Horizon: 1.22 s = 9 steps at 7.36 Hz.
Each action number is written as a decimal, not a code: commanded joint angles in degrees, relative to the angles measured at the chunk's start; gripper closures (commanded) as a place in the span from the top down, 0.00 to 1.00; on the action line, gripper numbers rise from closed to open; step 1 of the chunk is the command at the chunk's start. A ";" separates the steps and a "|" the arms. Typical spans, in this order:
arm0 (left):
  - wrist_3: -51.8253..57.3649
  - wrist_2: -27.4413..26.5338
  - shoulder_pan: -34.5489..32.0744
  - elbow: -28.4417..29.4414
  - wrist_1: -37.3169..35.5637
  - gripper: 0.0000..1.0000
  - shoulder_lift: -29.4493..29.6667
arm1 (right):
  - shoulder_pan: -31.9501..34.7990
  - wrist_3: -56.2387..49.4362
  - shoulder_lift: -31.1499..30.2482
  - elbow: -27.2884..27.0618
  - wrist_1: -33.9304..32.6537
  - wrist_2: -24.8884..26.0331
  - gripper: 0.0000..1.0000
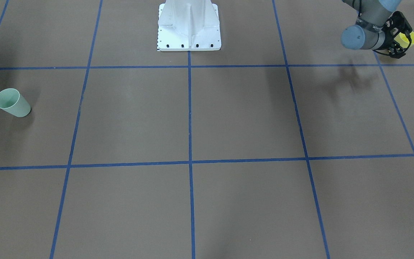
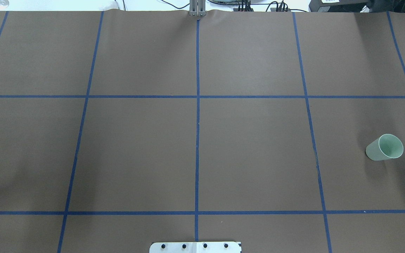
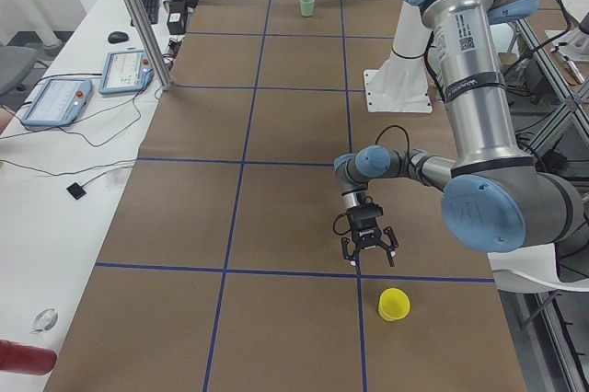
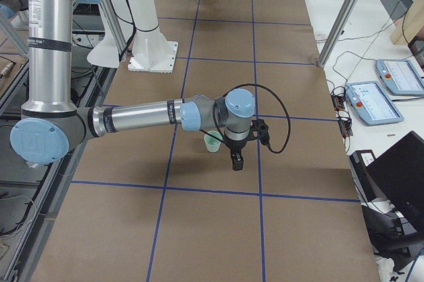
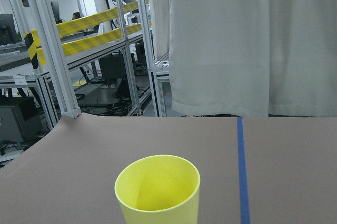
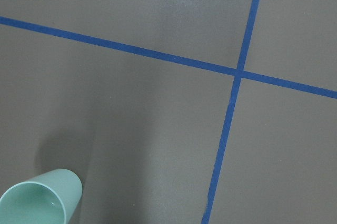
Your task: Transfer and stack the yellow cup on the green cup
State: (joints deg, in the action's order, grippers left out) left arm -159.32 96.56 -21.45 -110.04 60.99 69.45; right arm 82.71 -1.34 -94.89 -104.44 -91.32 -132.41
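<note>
The yellow cup [image 1: 411, 39] stands upright near the table's left end. It also shows in the exterior left view [image 3: 394, 304] and fills the lower middle of the left wrist view [image 5: 158, 190]. My left gripper [image 1: 401, 37] is open and hangs just short of it, a little above the table [image 3: 370, 266], not touching. The green cup [image 1: 13, 102] stands upright near the right end [image 2: 385, 147]. My right gripper [image 4: 236, 161] hovers close beside the green cup [image 4: 212, 141]; I cannot tell if it is open. The green cup sits at the lower left of the right wrist view [image 6: 39, 197].
The brown table cover [image 2: 251, 151] is marked with a blue tape grid. The white robot base [image 1: 189, 27] stands at the middle of the robot's side. Teach pendants [image 3: 55, 98] and cables lie on a white bench beyond the far edge. A metal post [image 4: 338, 20] stands there.
</note>
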 commanded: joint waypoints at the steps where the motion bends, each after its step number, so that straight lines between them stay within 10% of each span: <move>1: -0.55 1.95 1.67 2.72 0.36 0.98 0.16 | -0.01 -0.07 -0.55 -0.76 0.00 0.05 0.99; 9: -3.11 3.19 3.52 11.16 3.96 0.98 3.06 | -0.09 -0.07 -0.47 -1.12 -0.08 0.22 0.99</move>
State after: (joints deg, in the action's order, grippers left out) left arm -161.94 99.74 -17.95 -100.65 64.23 71.96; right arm 82.63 -1.41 -95.34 -105.54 -91.33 -132.26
